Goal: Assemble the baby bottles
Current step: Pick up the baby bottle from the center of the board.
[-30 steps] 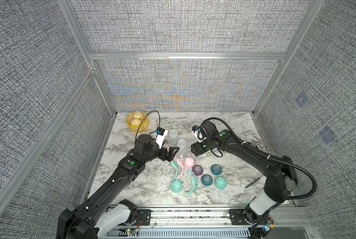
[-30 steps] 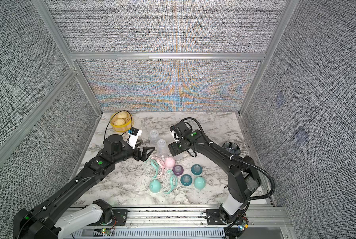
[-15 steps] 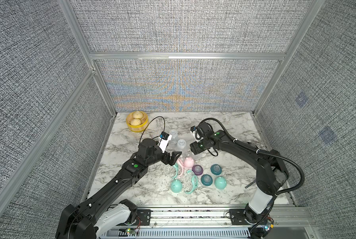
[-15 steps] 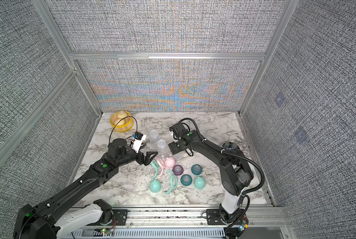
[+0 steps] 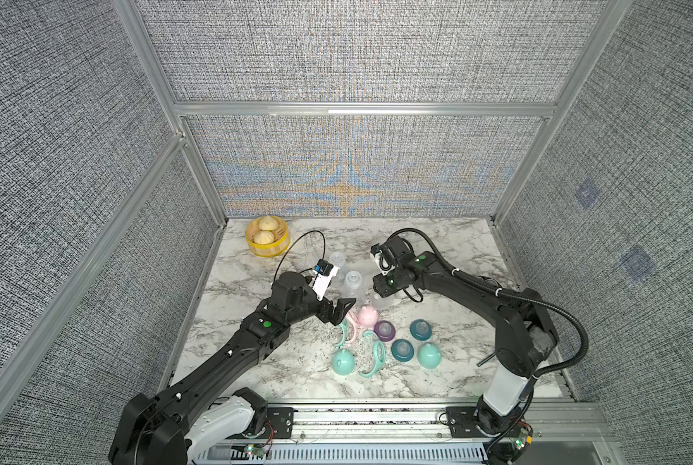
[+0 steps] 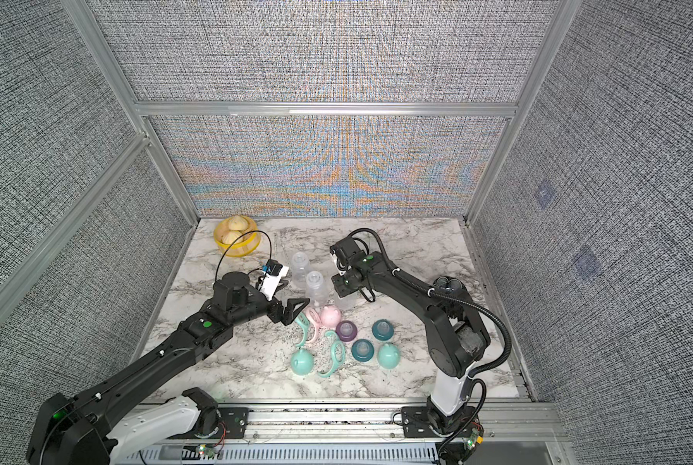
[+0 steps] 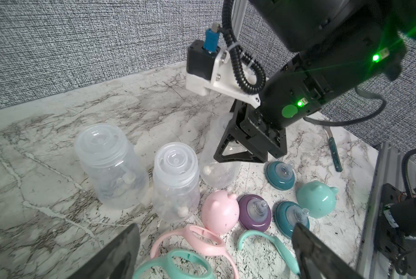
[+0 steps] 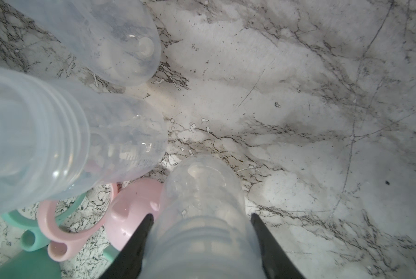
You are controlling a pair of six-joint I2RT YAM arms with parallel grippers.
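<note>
In a top view the right pincer (image 5: 380,293) sits over an upright clear bottle (image 5: 376,302) on the surface (image 5: 437,249); the left wrist view shows the left pincer (image 7: 216,244) wide apart, empty, farther off — above the pink handle ring (image 7: 192,238); the right wrist view shows fingers (image 8: 139,236) on both sides of the bottle's neck — gripping or not, I cannot tell.

Bottles (image 7: 110,166) are clear, caps (image 7: 220,210) pink or mint, collars (image 7: 280,175) teal or purple, tool handle (image 7: 335,154) perhaps teal.

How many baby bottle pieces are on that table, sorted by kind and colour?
clear bottles: 3
dome caps: 3 (1 pink, 2 mint)
nipple collars: 3 (1 purple, 2 teal)
handle rings: 3 (1 pink, 2 mint)
Total: 12
</note>
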